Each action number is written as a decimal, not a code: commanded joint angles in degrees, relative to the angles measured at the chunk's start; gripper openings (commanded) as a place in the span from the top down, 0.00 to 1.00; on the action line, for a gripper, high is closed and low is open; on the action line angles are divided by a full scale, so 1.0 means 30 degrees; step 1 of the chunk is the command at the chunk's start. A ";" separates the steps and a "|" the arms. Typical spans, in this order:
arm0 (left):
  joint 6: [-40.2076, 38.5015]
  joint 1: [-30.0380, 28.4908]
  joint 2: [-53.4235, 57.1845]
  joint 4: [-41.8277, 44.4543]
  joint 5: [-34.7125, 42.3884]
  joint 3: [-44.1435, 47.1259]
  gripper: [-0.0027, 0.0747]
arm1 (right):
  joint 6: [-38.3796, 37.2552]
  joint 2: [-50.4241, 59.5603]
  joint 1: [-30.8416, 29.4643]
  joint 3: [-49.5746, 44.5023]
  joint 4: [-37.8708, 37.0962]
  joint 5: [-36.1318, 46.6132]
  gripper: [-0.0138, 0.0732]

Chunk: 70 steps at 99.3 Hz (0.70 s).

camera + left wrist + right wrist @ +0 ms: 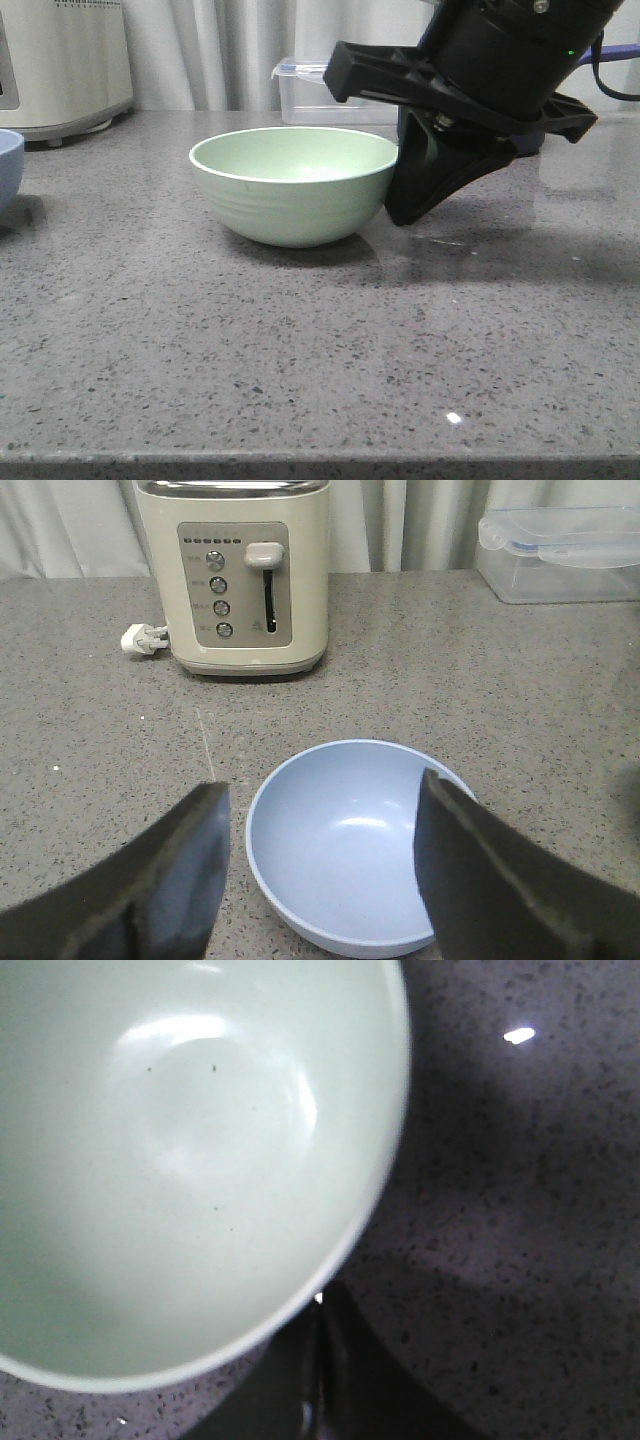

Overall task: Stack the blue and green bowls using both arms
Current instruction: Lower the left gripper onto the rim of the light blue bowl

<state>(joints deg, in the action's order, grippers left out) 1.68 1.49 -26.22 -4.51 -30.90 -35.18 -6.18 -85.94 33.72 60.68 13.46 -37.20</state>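
So here's where I'm at: the green bowl (294,184) sits upright on the grey bench (300,340), about mid-scene, and my right fingers (425,195) are down right against its right side, tip touching or just about touching the wall under the rim. From my right wrist cam I'm looking straight into the bowl and the rim edge lies right over the dark finger, but that pair is shut, with nothing between the fingers.

The blue bowl (345,845) is way off at the left edge of the bench, well apart from the green one, near side of the cream toaster (238,575). My left fingers (325,880) hang spread wide and empty, well above and short of it, holding nothing.

So each arm has its own bowl. Blue looks like the smaller one, so I reckon it needs to travel right and drop inside green, not the other way round
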 commanded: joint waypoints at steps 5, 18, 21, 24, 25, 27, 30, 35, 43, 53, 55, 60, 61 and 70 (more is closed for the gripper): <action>-0.0190 -0.0001 -0.0262 -0.0065 0.1668 -0.0654 0.44 | 0.0200 0.0641 -0.0004 0.0420 0.0300 0.0908 0.93; -0.0190 -0.0001 -0.0501 -0.0065 0.1508 -0.0704 0.44 | 0.0200 0.0641 -0.0004 0.0420 0.0300 0.0839 0.93; -0.0224 -0.0001 -0.0715 -0.0065 0.1299 -0.0855 0.44 | 0.0200 0.0641 -0.0004 0.0420 0.0300 0.0774 0.93; -0.0264 -0.0001 -0.1127 -0.0065 0.0981 -0.1056 0.44 | 0.0200 0.0641 -0.0004 0.0420 0.0300 0.0675 0.93; -0.0308 -0.0001 -0.1220 -0.0065 0.0793 -0.1113 0.44 | 0.0200 0.0641 -0.0004 0.0420 0.0300 0.0634 0.93; -0.0350 -0.0001 -0.1532 0.0022 0.0470 -0.1396 0.44 | 0.0200 0.0641 -0.0004 0.0420 0.0300 0.0614 0.93; -0.0721 -0.0001 -0.2011 0.0226 0.0020 -0.1639 0.44 | 0.0200 0.0641 -0.0004 0.0420 0.0300 0.0541 0.93; -0.1625 -0.0001 -0.3003 0.0764 -0.0861 -0.2291 0.44 | 0.0200 0.0641 -0.0004 0.0420 0.0300 0.0499 0.93; -0.3060 -0.0001 -0.4859 0.1898 -0.2475 -0.3679 0.44 | 0.0200 0.0641 -0.0004 0.0420 0.0300 0.0499 0.93; -0.3846 -0.0001 -0.7065 0.2383 -0.3860 -0.5122 0.44 | 0.0200 0.0641 -0.0004 0.0420 0.0300 0.0499 0.93; -0.3846 -0.0001 -0.7491 0.2383 -0.4030 -0.5313 0.44 | 0.0200 0.0641 -0.0004 0.0420 0.0300 0.0499 0.93; -0.3846 -0.0001 -0.8469 0.2254 -0.4270 -0.5916 0.44 | 0.0200 0.0641 -0.0004 0.0420 0.0300 0.0499 0.93; -0.3846 -0.0001 -0.8610 0.2254 -0.4264 -0.6071 0.44 | 0.0200 0.0641 -0.0004 0.0420 0.0300 0.0499 0.93; -0.3846 -0.0001 -1.0247 0.2254 -0.4616 -0.6948 0.44 | 0.0200 0.0641 -0.0004 0.0420 0.0300 0.0499 0.93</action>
<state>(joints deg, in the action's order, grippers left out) -8.93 1.49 -53.61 1.94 -46.53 -51.96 -6.18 -85.94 33.72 60.68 13.69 -37.63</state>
